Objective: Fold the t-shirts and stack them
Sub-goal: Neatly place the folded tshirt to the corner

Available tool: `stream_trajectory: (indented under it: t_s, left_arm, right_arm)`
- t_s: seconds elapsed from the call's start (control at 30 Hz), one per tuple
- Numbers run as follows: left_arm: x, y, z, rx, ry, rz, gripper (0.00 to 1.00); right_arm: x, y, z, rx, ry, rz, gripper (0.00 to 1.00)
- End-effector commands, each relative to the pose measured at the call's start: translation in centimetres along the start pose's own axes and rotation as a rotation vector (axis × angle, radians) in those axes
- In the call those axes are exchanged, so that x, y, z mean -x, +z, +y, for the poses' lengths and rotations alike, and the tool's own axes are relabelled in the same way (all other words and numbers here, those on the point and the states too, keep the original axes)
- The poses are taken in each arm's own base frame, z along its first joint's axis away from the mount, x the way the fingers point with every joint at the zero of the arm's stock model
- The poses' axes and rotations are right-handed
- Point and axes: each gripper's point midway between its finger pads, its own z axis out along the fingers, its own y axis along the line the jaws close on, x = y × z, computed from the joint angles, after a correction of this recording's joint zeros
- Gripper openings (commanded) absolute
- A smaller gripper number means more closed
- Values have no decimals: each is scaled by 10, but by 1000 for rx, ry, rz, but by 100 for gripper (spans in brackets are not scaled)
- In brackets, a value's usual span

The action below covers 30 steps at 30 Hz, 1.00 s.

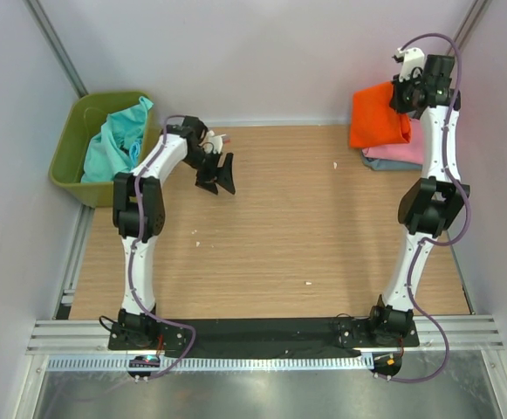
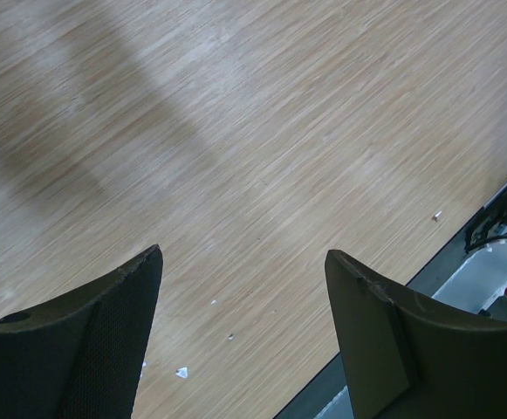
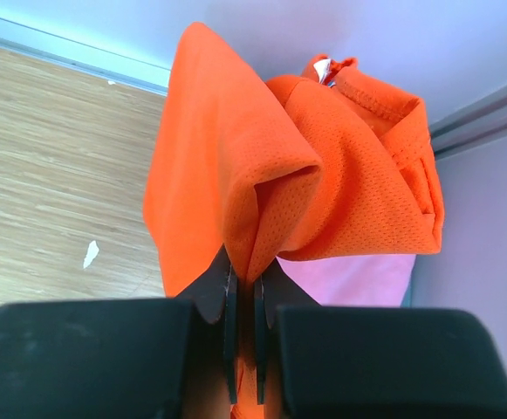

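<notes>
The right end effector (image 3: pixel 243 292) pinches a fold of the orange t-shirt (image 3: pixel 340 175), over the pink t-shirt (image 3: pixel 349 279). The left end effector (image 2: pixel 243 257) is spread above the counter (image 2: pixel 279 131).

Plain pale walls (image 1: pixel 253 52) around light wood-grain tabletop (image 1: pixel 305 218); even lighting.

Robotics lab test cell: wooden table (image 1: pixel 270 227) enclosed by plain white walls (image 1: pixel 262 52), aluminium rails (image 1: pixel 70 336), cabled arms (image 1: pixel 140 218) bolted at near edge.
</notes>
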Motion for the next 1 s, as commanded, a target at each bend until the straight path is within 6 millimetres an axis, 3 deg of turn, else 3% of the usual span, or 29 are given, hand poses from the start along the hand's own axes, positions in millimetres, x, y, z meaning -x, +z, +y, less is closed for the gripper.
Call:
stream_trajectory:
  t_s: [0.0,0.3,0.6,0.97]
  left_arm:
    - [4,-16,-19,-3,56,-34,76]
    - [-2,-11,-22,25,85,-19,76]
    - [-11,-12,-22,57,108,3,76]
    - [-20,-4,-29,81,145,35,76]
  right_arm:
    - [36,-28,-31,-101,-50,-101,1]
    - [9,-2,-66,-182,-39,-66,1]
    - [-24,46,-89,-271,-33,-29,1]
    - [-28,63,-114,-394,-74,-55,1]
